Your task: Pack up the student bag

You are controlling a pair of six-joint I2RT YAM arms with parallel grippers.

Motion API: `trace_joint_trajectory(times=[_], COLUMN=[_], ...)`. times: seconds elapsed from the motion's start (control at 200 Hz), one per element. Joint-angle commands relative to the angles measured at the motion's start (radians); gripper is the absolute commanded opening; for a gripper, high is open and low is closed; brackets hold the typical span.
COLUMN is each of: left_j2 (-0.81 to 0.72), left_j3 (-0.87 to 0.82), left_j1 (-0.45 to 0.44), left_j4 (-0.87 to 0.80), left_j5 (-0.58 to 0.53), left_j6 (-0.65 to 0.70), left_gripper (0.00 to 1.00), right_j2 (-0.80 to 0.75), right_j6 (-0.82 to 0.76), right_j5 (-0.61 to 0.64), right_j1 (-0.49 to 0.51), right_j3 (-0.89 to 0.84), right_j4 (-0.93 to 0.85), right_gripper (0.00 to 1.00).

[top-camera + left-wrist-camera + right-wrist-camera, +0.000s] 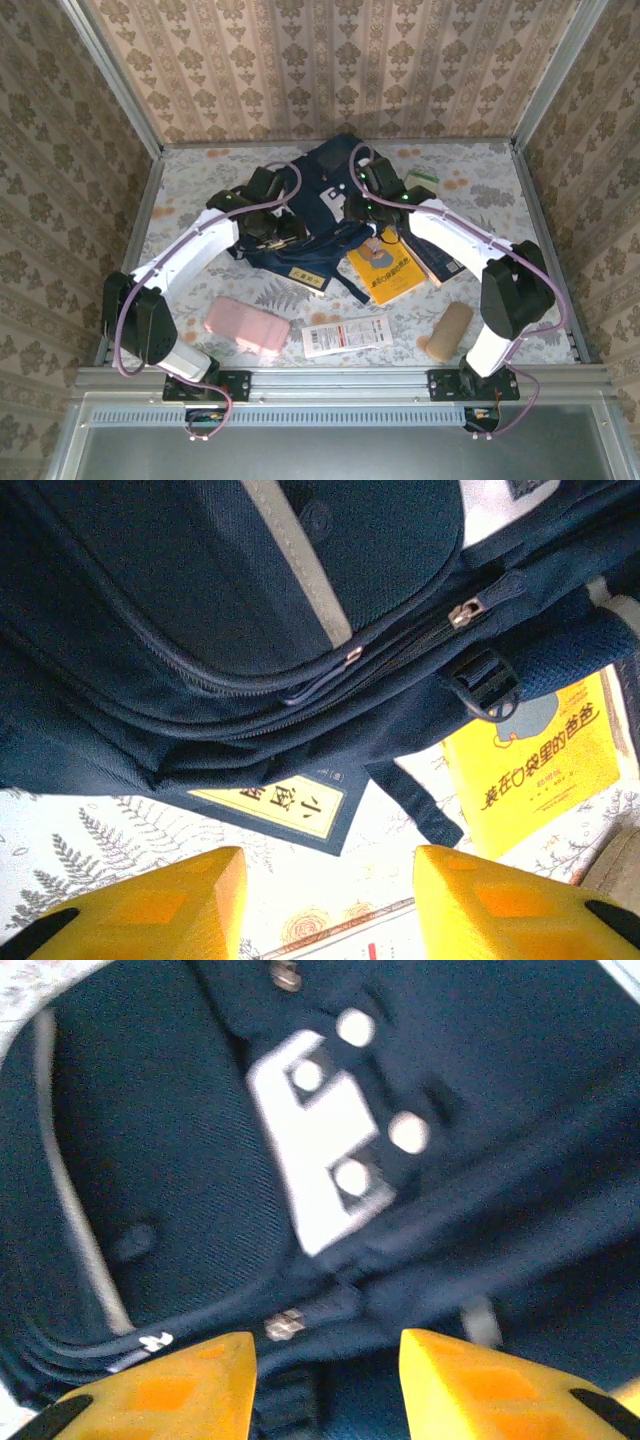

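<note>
The student bag [325,185], a big navy backpack with a white patch, lies mid-table at the back. My left gripper [272,232] hovers at its near left edge. In the left wrist view that gripper [330,912] is open with nothing between its yellow fingers; above it are the bag [200,600], its zipper pulls and a strap buckle [487,683]. My right gripper [366,205] is over the bag's right side. In the right wrist view it [326,1390] stands open just above the bag's fabric [180,1180], near a zipper pull [285,1325] and the white patch [320,1150].
A flat navy booklet with a yellow label [303,275] pokes out from under the bag's near edge. A yellow book [385,265] lies to its right. Nearer the front lie a pink case [247,323], a white packet [345,335] and a tan roll [448,330].
</note>
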Motion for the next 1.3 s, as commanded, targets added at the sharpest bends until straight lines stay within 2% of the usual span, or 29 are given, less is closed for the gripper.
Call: trace_joint_trajectory(times=[0.0,0.17,0.26,0.28,0.33,0.44,0.54,0.6,0.695,0.815,0.95,1.195,1.235,1.295], left_j2=[-0.056,-0.075,-0.101,-0.107,-0.120,-0.139,-0.150,-0.156,-0.173,-0.190,-0.186,-0.182,-0.182,-0.182], left_j3=[-0.038,-0.076,-0.099,-0.104,-0.119,-0.147,-0.164,-0.166,-0.164,-0.168,-0.173,-0.170,-0.171,-0.172], left_j1=[0.001,-0.012,-0.019,-0.019,-0.022,-0.022,-0.022,-0.022,-0.024,-0.024,-0.022,-0.021,-0.021,-0.021], left_j4=[0.049,0.040,0.039,0.040,0.041,0.043,0.045,0.040,0.027,0.018,0.017,0.019,0.019,0.019], left_j5=[-0.007,-0.012,-0.019,-0.019,-0.019,-0.020,-0.022,-0.029,-0.046,-0.077,-0.089,-0.095,-0.094,-0.093], left_j6=[-0.055,-0.038,-0.031,-0.032,-0.030,-0.032,-0.032,-0.030,-0.020,-0.004,0.009,0.016,0.017,0.016], left_gripper=[0.47,0.46,0.46,0.46,0.46,0.46,0.45,0.45,0.45,0.45,0.45,0.44,0.44,0.44], right_j2=[-0.034,0.032,0.046,0.050,0.066,0.121,0.157,0.162,0.125,0.010,-0.101,-0.141,-0.129,-0.111], right_j6=[0.239,0.457,0.534,0.543,0.560,0.603,0.679,0.712,0.700,0.633,0.638,0.768,0.778,0.793], right_j5=[0.047,-0.060,-0.086,-0.089,-0.107,-0.135,-0.184,-0.195,-0.168,-0.058,0.013,-0.038,-0.052,-0.065], right_j1=[-0.002,-0.012,-0.020,-0.021,-0.025,-0.034,-0.048,-0.051,-0.051,-0.055,-0.056,-0.056,-0.056,-0.056], right_j3=[-0.045,-0.061,-0.098,-0.103,-0.110,-0.105,-0.139,-0.147,-0.157,-0.189,-0.241,-0.368,-0.381,-0.394], right_j4=[-0.059,-0.043,0.017,0.032,0.069,0.116,0.226,0.251,0.225,0.151,0.103,0.200,0.232,0.279], right_gripper=[0.45,0.51,0.60,0.66,0.68,0.66,0.48,0.44,0.49,0.55,0.55,0.48,0.50,0.58])
